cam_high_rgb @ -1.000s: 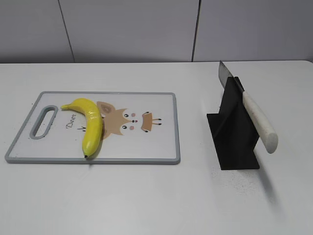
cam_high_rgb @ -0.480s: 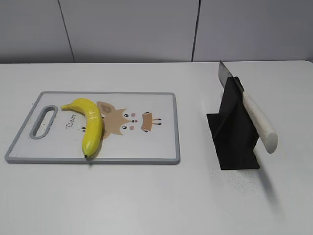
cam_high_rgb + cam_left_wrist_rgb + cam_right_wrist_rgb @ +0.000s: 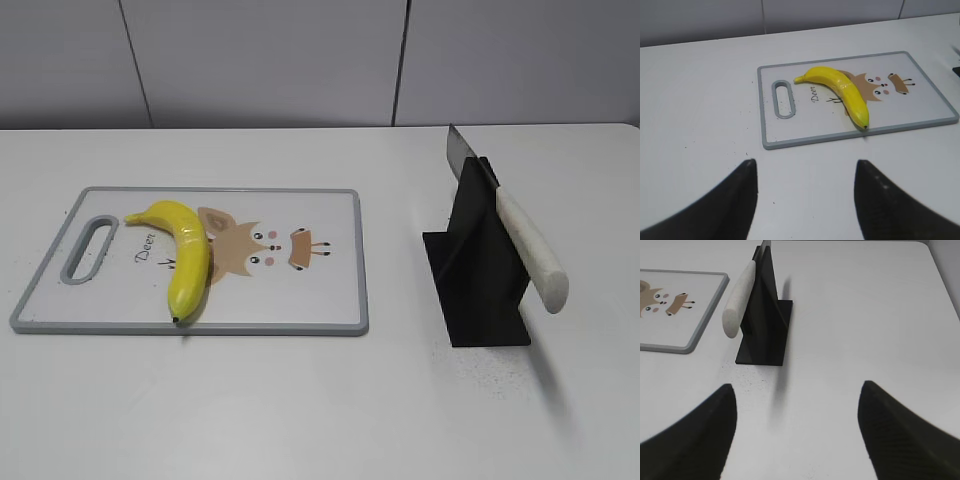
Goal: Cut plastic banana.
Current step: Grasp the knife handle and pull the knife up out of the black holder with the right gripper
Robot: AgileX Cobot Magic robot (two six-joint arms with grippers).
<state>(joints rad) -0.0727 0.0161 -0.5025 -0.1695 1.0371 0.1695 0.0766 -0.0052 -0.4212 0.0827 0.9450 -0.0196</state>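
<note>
Nothing has moved since the earlier frames: the plastic banana lies where it lay, whole, on the left part of the cutting board, beside the handle slot. Its long axis runs from the far left toward the near edge, the stem end pointing toward the slot and the small dark tip reaching the board's near rim. To the right, well apart, the knife rests in its black stand, handle toward the camera. Both the left gripper and the right gripper hover over bare table, fingers spread wide, holding nothing.
</note>
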